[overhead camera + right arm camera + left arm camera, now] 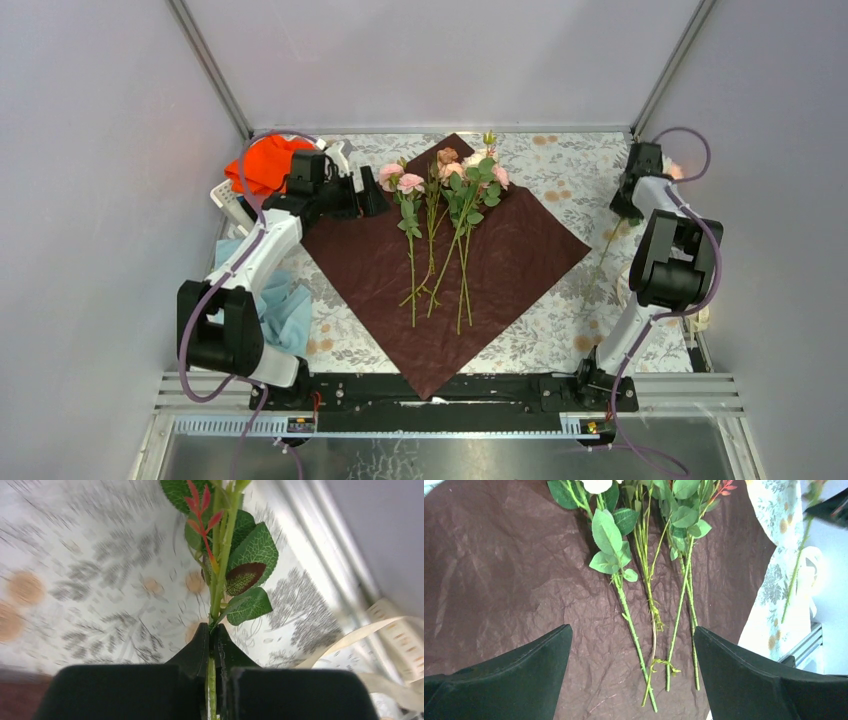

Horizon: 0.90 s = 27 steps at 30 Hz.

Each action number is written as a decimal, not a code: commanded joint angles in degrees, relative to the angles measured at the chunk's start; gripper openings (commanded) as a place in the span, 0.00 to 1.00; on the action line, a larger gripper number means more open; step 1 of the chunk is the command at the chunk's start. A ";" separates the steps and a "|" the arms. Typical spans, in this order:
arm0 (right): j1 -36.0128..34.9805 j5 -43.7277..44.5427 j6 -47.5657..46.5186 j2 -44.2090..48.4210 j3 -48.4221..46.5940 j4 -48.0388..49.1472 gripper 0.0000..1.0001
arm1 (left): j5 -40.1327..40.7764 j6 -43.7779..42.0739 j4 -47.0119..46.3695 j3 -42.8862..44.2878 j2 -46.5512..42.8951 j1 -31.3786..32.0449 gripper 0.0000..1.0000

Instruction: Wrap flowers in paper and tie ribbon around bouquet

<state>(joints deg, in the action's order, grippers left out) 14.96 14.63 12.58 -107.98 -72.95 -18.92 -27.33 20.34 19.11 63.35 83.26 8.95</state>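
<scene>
Green flower stem point(222, 570) pinched tight in my right end effector point(211, 630), its leaves point(255, 547) over the patterned bench point(75, 570). My left end effector point(632, 628) hangs spread wide above the dark red paper point(499, 570); the other flowers point(644, 555) lie on it, blooms farthest.

even soft light, right wrist view motion-blurred

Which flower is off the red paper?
The flower pinched in the right gripper, over the patterned tablecloth; the rest lie on the paper.
</scene>
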 commanded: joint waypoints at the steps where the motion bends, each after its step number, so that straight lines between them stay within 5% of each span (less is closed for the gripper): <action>1: -1.55 6.36 -5.36 6.07 -12.03 -4.22 0.00 | -1.67 -1.67 -0.79 -2.32 1.20 -0.34 0.99; 7: -16.05 16.64 -12.30 14.58 -21.51 -6.84 0.00 | -1.73 -3.75 -1.29 -4.40 3.59 -0.27 0.92; 10: -27.52 3.88 -6.26 19.30 -19.10 -4.54 0.00 | -1.20 -3.74 -1.82 -5.26 4.87 -0.18 0.78; 14: -40.85 -15.05 10.27 18.89 -9.61 10.22 0.00 | 0.10 -2.88 -2.22 -6.15 6.40 0.33 0.66; 20: -47.56 -15.59 18.34 4.40 -11.15 17.17 0.01 | 3.41 -3.39 -2.31 -7.90 6.61 2.39 0.51; 22: -47.62 -15.12 19.52 0.26 -11.90 16.69 0.12 | 4.41 -3.59 -2.28 -8.26 7.16 3.45 0.48; 25: -47.50 -14.90 18.28 -3.36 -13.57 13.64 0.47 | 5.87 -3.89 -2.36 -8.14 8.27 4.87 0.44; 27: -47.49 -12.06 14.18 -3.75 -16.78 8.39 0.60 | 6.58 -4.03 -2.35 -8.11 8.97 5.70 0.41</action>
<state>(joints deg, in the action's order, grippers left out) -32.80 0.43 28.95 -113.16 -84.40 -6.24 -23.57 17.54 18.81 55.64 90.80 13.10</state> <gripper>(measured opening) 0.507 0.438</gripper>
